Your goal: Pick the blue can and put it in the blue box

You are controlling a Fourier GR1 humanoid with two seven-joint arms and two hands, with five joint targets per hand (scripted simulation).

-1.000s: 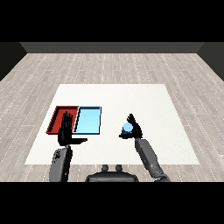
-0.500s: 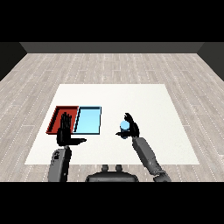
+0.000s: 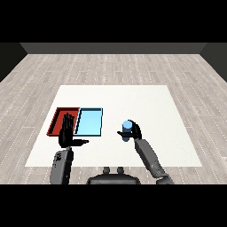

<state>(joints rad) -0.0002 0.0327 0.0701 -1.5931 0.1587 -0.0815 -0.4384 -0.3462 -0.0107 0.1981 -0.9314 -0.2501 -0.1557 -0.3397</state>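
The white tabletop [image 3: 146, 102] is shown carrying two trays set side by side at its left: the light blue tray [image 3: 90, 122], the intended destination, and the red tray [image 3: 60, 119] to the left of it. The left hand [image 3: 67, 133] is held upright with fingers straight and spread, partly covering the red tray's near edge. The blue can [image 3: 127, 130] is enclosed by the curled right hand [image 3: 134, 131], just right of the blue tray; no obstacle is seen between them.

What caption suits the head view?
Right hand curled round blue can beside blue tray; left hand open.
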